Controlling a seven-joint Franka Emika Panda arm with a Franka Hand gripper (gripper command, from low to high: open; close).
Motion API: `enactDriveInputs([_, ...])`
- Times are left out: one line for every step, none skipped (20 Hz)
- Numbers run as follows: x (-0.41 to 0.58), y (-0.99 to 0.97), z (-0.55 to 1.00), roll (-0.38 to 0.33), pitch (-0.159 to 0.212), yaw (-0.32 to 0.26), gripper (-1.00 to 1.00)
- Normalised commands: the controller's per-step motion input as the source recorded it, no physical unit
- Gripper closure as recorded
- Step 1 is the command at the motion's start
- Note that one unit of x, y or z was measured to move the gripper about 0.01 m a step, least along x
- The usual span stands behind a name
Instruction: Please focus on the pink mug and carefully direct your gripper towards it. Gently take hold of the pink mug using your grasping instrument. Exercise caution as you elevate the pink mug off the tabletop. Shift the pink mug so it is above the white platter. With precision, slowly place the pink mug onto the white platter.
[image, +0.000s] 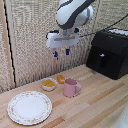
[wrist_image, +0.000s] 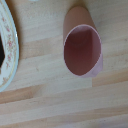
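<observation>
The pink mug (image: 71, 87) stands upright on the wooden table, its loop handle toward the exterior view's right. The wrist view looks down into the mug (wrist_image: 82, 47) and shows part of the handle. The white platter (image: 29, 107) with a patterned rim band lies on the table to the exterior view's left of the mug; part of its rim (wrist_image: 6, 50) shows in the wrist view. My gripper (image: 61, 52) hangs high above the table, above and slightly left of the mug. Its blue-tipped fingers (image: 67, 51) are apart and hold nothing. A fingertip shows at the left edge of the wrist view.
A small pale bowl with orange food (image: 48, 84) sits just left of the mug, with another orange piece (image: 60, 79) behind it. A black appliance (image: 108, 52) stands at the back right. A woven screen (image: 30, 45) closes off the back.
</observation>
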Motion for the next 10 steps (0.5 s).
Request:
enactDriveInputs([-0.529,0.00,-0.07,0.000,0.014,0.000,-1.00])
enactDriveInputs([-0.686,-0.27,0.00,0.033,0.000,-0.016,-1.00])
enactDriveInputs([-0.686,-0.27,0.00,0.033,0.000,-0.016,-1.00])
enactDriveInputs([-0.669,-0.27,0.00,0.032,0.000,-0.017,-1.00])
enactDriveInputs([-0.654,-0.26,0.00,0.028,0.000,-0.018,-1.00])
enactDriveInputs([-0.660,-0.26,0.00,0.027,0.000,-0.017,-1.00])
enactDriveInputs([-0.634,-0.27,0.00,0.025,0.000,-0.015,-1.00])
enactDriveInputs([-0.583,-0.29,-0.01,0.024,0.000,-0.008,-1.00])
enactDriveInputs([-0.526,-0.32,-0.04,0.024,0.000,0.000,-1.00])
enactDriveInputs([-0.466,-0.33,-0.09,0.024,0.000,0.000,-1.00])
